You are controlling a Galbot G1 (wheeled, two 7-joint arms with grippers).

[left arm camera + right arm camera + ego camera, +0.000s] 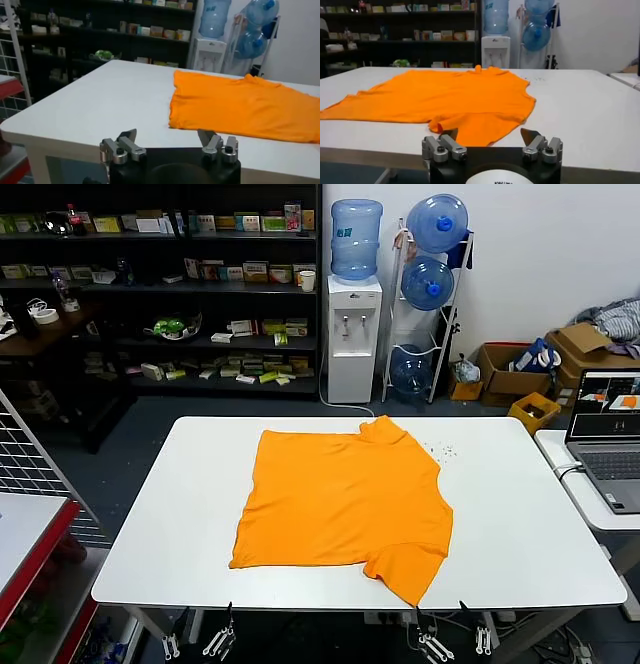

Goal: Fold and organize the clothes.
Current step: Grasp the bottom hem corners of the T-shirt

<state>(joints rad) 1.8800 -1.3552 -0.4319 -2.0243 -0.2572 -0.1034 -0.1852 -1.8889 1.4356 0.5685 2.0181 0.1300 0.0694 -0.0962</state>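
Right, both my grippers sit just off the near edge of the white table (pixel 150 524), fingers spread, nothing held: left gripper (pixel 169 145) below the shirt's hem corner, right gripper (pixel 492 144) below the near sleeve. The orange T-shirt (pixel 345 504) lies mostly flat mid-table, beyond both, not touching either. One sleeve hangs toward the table's near edge, closest to my right gripper. No fold looks made yet, so I judge the whole job is still ahead.

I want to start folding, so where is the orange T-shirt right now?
In the head view, the orange T-shirt lies spread on the white table, about centre, one sleeve reaching the near edge on the robot's right.
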